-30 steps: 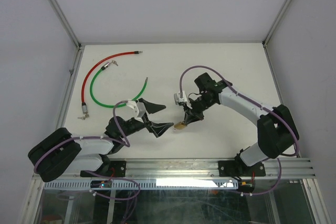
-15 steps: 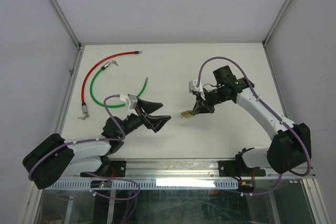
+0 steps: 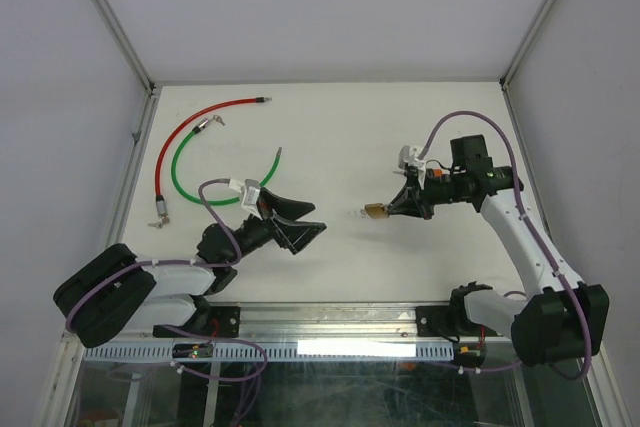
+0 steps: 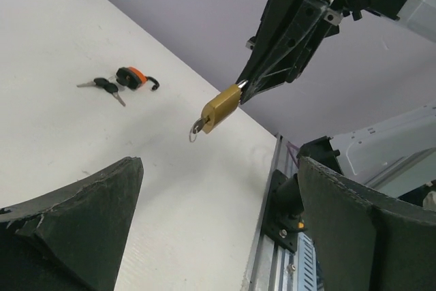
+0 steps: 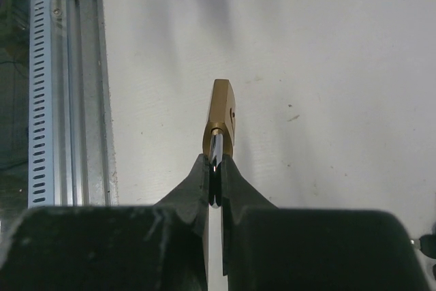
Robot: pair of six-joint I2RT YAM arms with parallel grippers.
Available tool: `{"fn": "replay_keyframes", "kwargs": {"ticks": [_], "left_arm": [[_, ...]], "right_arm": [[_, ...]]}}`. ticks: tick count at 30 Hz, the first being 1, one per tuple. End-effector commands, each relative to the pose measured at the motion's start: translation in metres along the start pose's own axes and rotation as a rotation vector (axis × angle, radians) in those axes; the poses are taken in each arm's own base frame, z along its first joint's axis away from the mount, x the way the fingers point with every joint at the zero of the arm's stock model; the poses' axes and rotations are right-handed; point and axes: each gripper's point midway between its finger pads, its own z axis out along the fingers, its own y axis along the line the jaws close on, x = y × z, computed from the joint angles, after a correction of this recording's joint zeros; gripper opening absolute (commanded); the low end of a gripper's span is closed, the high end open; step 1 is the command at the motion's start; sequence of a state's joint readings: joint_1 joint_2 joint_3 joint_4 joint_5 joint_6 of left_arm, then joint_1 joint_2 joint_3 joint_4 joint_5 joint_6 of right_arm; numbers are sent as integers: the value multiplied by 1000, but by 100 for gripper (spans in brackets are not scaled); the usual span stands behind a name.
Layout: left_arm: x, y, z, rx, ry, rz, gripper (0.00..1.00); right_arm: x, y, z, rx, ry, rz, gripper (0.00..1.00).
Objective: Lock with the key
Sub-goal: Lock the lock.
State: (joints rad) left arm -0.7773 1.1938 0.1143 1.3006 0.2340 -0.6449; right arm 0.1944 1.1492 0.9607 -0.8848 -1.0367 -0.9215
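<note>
Over the last second the right arm has swung out and carried the brass padlock [image 3: 375, 211] away from the left hand [image 3: 297, 224]. That hand has spread fully and now holds nothing. The right hand [image 3: 392, 210] is clenched on the padlock's shackle and holds the body in the air above the tabletop [image 3: 330, 127], keyhole end pointing toward the left hand. A small key [image 4: 196, 127] sticks out of that end.

The shackle is buried between the right fingers, so I cannot tell whether it is pressed home. I judge the step in hand to be taking the key again and turning it.

- The left hand should come in level with the padlock and straight along its long axis.
- It should close on the flat of the key head, not on the brass body.
- It should twist about the key's own axis without pulling, or the key may slip out.
- The right hand should keep its squeeze so the body cannot spin with the key.

Beyond the padlock, in the left wrist view, an orange-and-black lock [image 4: 131, 76] lies with spare keys [image 4: 102, 85] touching it. Well apart from the padlock, past the left hand, lie a red cable [image 3: 200, 117] and a green cable [image 3: 180, 175].

No brand, label or lettering can be read on the padlock, key or arms.
</note>
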Motion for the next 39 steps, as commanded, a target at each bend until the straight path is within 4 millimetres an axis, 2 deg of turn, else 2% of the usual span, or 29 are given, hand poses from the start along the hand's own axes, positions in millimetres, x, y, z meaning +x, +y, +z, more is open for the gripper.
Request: {"fn": "replay_keyframes", "kwargs": {"ticks": [1,6,12,15,18,21,27,32,34,39], "left_arm": [[-11,-16,5,83,-48,-67,99],[-4,-6,16,61,-36,-105,93],[-3,7,21,-19,-63,-59,91],[7,13,28,-90,-39,-29,91],[12,28,34,-189,-14,-14,89],[14,41,41,-266,4,-20,81],[19,37,55,-248,34,-76,60],[24,30,63,-203,66,-78,58],[22,22,67,-153,62,-73,59],[36,16,76,-67,92,-59,60]], "right_arm": [[-31,13,-6,-37,-155,-81,0],[-28,7,-6,-30,-161,-38,0],[-25,1,-4,-17,-161,-2,0],[-21,-7,-3,13,-144,33,0],[-18,-15,-3,43,-126,72,0],[-17,-18,-1,44,-125,100,0],[-17,-18,0,36,-128,117,0],[-18,-17,-1,35,-134,111,0],[-19,-16,-1,32,-136,111,0],[-20,-15,-1,27,-141,111,0]]}}
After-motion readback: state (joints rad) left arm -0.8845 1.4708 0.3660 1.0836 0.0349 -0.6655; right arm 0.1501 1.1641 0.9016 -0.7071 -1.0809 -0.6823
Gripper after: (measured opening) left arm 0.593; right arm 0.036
